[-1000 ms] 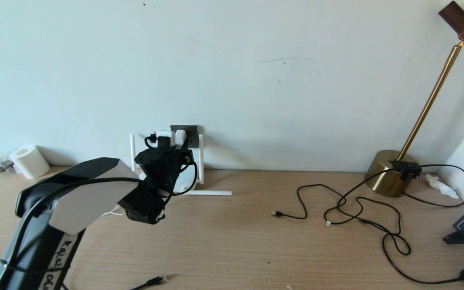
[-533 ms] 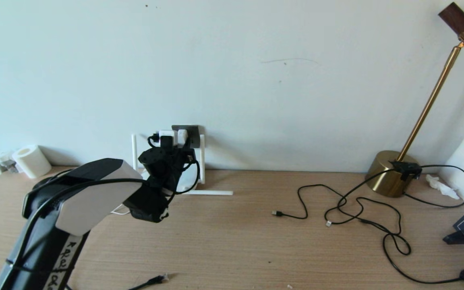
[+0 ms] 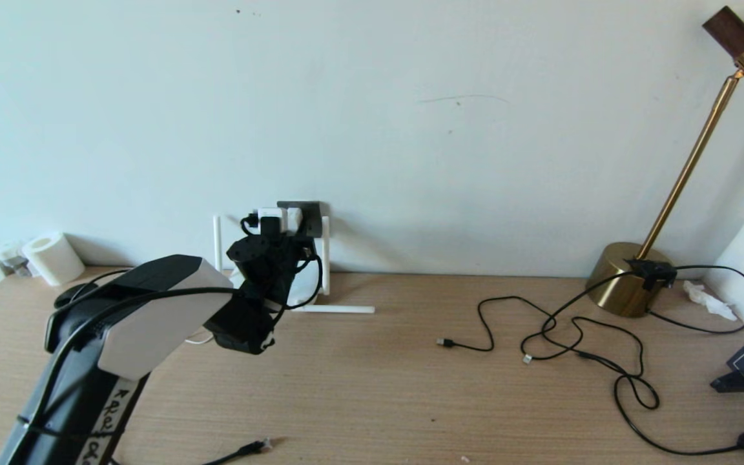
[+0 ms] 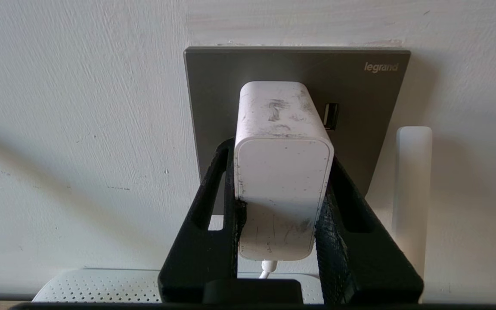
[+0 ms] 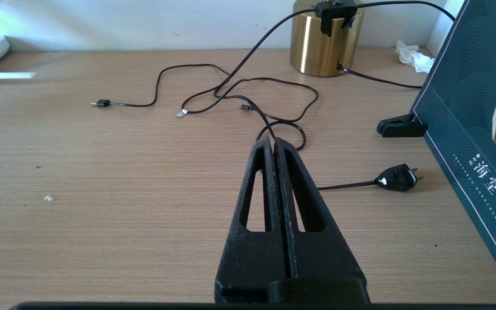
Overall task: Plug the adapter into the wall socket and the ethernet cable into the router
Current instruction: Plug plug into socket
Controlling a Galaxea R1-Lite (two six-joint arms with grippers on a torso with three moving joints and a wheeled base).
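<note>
Two black ribbed fingers (image 4: 213,202) of the left gripper (image 4: 282,172) are pinched on the adapter (image 4: 282,172), a scuffed white rounded block whose long axis is pointed into the grey wall socket (image 4: 360,86). It has been carried slightly closer since before. The right gripper (image 5: 276,148) is pressed together above the wooden desk (image 5: 101,193).

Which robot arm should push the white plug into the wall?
The left. Its gripper already grips the adapter right at the socket. The right gripper is shut, over the desk.
</note>
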